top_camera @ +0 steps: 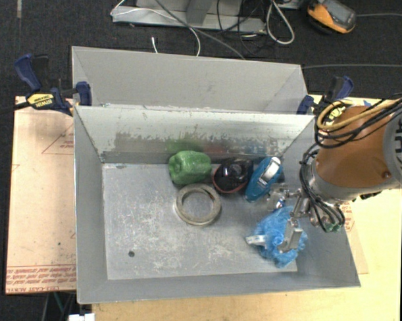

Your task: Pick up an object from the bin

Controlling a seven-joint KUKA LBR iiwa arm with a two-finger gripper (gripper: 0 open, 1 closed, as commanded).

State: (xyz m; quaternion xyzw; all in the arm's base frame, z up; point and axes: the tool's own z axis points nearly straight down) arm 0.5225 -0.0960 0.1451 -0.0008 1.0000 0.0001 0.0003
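The hand (pixel 277 239) sits low over a light-blue crumpled lump (pixel 280 248) on the floor of the grey bin (pixel 152 247), close to the corner where the right wall meets the near edge. Metal parts of the hand lie across the top of the lump, and whether the hand is apart or together I cannot tell. The lump has no clear front or point. Its slightly longer span runs roughly from the far wall toward the near edge, and it lies flat on the floor.

Just beyond it, toward the far wall, a darker blue bottle-like thing (pixel 261 180) with a white part leans near the arm's wrist, the closest neighbour. Left of that and touching it is a round black thing with a red rim (pixel 232 177), then a green lumpy thing (pixel 187 166), the three in a row along the foot of the far wall. A pale ring (pixel 198 206) lies flat just in front of the green and black ones, well apart from the lump.
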